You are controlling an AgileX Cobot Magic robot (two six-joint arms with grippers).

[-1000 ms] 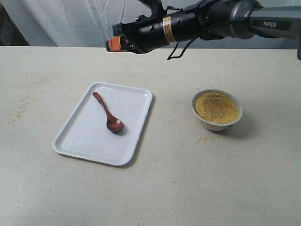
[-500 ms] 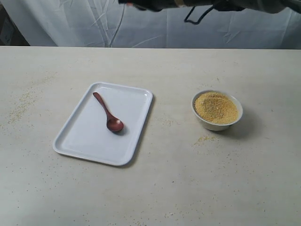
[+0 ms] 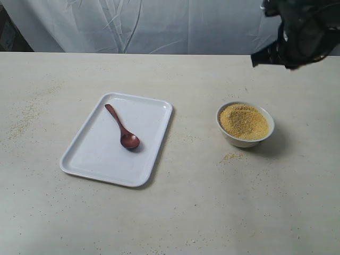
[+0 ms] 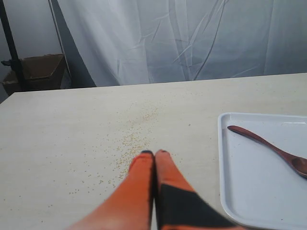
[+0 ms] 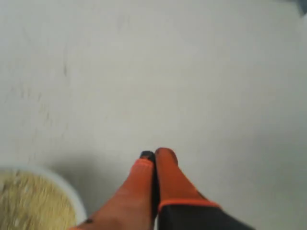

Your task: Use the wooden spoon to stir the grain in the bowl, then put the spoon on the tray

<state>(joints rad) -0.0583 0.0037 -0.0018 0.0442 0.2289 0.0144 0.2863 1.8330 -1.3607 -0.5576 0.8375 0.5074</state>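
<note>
The dark reddish-brown wooden spoon (image 3: pixel 121 127) lies on the white tray (image 3: pixel 95 156), its oval bowl toward the tray's middle; the left wrist view also shows the wooden spoon (image 4: pixel 268 146) on the tray (image 4: pixel 240 191). The white bowl (image 3: pixel 245 139) of golden grain (image 3: pixel 244 121) stands right of the tray. My right arm (image 3: pixel 297 32) shows blurred at the upper right, above and behind the bowl. My right gripper (image 5: pixel 154 154) is shut and empty over bare table beside the bowl (image 5: pixel 72 201). My left gripper (image 4: pixel 154 152) is shut and empty, left of the tray.
Spilled grain (image 3: pixel 231 156) lies on the table by the bowl, and more loose grain (image 3: pixel 21 122) is scattered at the far left. A white curtain (image 3: pixel 159 26) hangs behind the table. A cardboard box (image 4: pixel 41 69) stands beyond the table's edge.
My right arm has swung from above the tray's far side, across to the upper right near the bowl. Spoon, tray and bowl have not moved.
</note>
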